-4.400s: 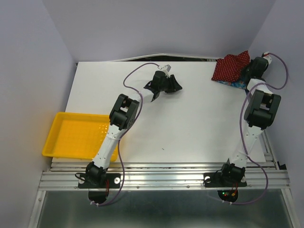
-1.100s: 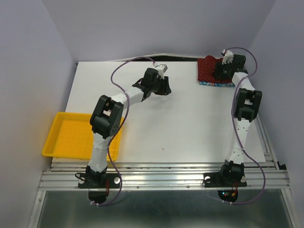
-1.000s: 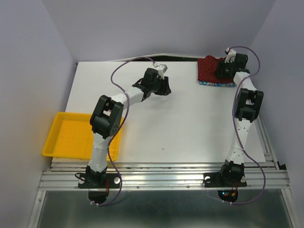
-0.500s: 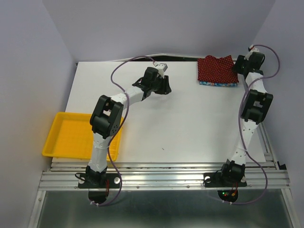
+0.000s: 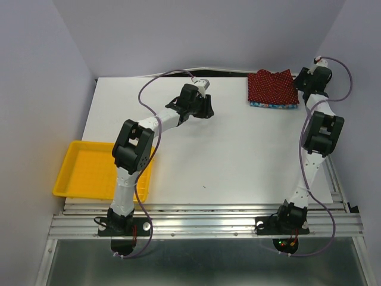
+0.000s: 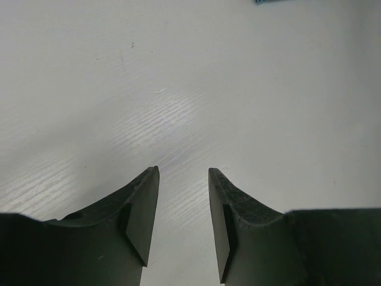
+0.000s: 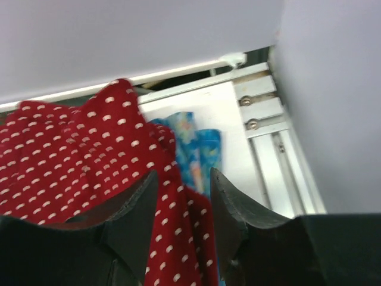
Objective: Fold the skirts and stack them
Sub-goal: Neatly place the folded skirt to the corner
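The dark red dotted skirt (image 5: 272,84) lies folded flat on the blue floral skirt (image 5: 274,105), which shows as a strip along its near edge, at the table's far right. My right gripper (image 5: 302,82) hovers just off the stack's right edge. In the right wrist view its jaws (image 7: 183,173) stand apart, open, with the red skirt (image 7: 65,155) and blue skirt (image 7: 193,143) lying below them, not gripped. My left gripper (image 5: 201,106) hovers at the far middle of the table, open (image 6: 183,170) over bare white surface.
A yellow tray (image 5: 56,185) sits at the near left, partly under the left arm. The back wall and the right wall stand close around the stack. A metal rail (image 7: 271,155) runs along the table's right edge.
The right gripper has drawn back from over the stack to its right edge, and its jaws have opened partway. The skirts, crumpled before, now lie folded flat, slightly further left. The left arm has risen and shifted across.
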Controlling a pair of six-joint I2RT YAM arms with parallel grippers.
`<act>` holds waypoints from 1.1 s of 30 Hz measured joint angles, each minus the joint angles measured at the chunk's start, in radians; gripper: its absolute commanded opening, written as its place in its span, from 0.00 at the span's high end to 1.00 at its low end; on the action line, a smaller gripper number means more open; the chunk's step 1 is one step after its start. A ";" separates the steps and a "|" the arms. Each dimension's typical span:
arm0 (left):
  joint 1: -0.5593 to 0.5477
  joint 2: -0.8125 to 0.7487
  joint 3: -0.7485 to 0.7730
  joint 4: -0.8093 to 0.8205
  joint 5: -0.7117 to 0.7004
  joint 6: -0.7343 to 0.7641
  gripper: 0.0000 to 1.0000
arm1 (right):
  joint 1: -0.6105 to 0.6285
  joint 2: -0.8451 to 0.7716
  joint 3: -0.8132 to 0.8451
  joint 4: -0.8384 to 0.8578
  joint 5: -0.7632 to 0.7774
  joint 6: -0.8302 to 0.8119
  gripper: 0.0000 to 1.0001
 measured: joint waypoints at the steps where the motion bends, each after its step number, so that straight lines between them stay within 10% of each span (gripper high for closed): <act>1: 0.000 -0.002 0.000 -0.004 0.000 0.003 0.50 | 0.000 -0.022 -0.035 0.016 -0.016 0.010 0.58; 22: 0.005 -0.017 0.000 -0.023 0.000 0.004 0.50 | 0.015 0.153 0.198 0.127 -0.367 0.317 0.75; 33: 0.013 -0.016 0.000 -0.034 0.000 0.003 0.50 | 0.029 0.208 0.154 0.211 -0.135 0.371 0.85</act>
